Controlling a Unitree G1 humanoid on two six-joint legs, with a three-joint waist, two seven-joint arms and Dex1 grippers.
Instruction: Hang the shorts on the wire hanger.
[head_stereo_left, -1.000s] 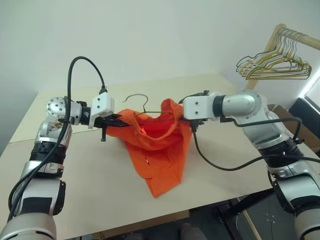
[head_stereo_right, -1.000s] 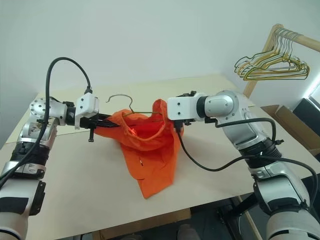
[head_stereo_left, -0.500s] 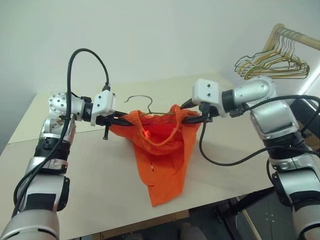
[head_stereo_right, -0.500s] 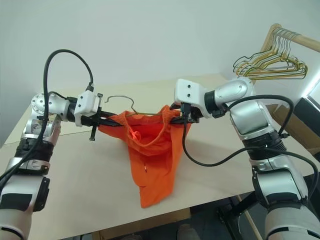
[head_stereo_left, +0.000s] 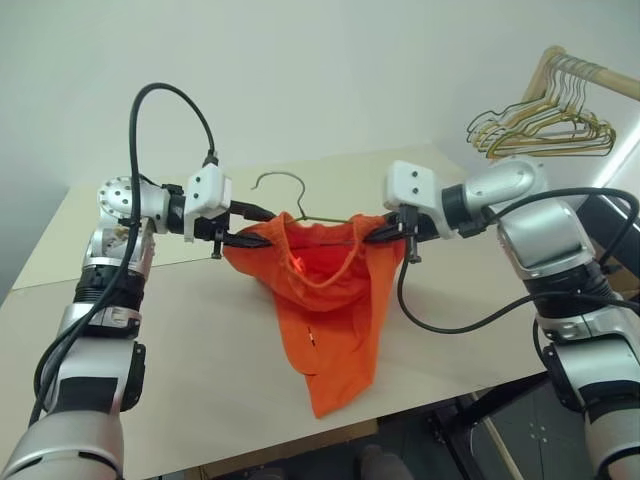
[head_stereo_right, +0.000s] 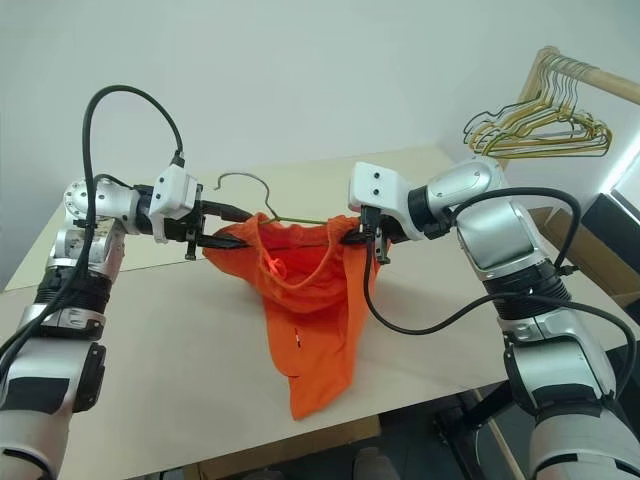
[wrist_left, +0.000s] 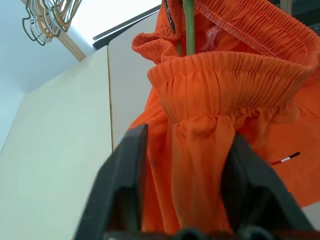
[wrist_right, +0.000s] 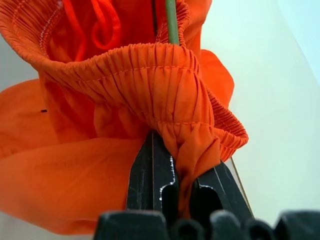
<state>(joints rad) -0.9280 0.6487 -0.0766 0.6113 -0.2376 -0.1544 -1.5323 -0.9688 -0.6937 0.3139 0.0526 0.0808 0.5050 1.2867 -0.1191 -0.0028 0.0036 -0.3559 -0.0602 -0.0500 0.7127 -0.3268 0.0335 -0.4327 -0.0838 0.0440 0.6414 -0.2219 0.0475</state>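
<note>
Since a second ago we've swapped grips: right pincer (wrist_right: 172, 187) has clamped onto the waistband of the shorts (head_stereo_left: 325, 300), left pincer (wrist_left: 182, 165) now stands wide around the fabric. Shorts hang mid-air above the worktop (head_stereo_left: 200, 340), wire hanger (head_stereo_left: 300, 215) threaded inside, hook at 12 o'clock. Left end looks freed for reseating.

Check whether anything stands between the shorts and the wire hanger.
Nothing visible does. The shorts already hang by their waistband around the wire hanger, held above the table. The right gripper pinches one waistband end; the left gripper's fingers straddle the other.
</note>
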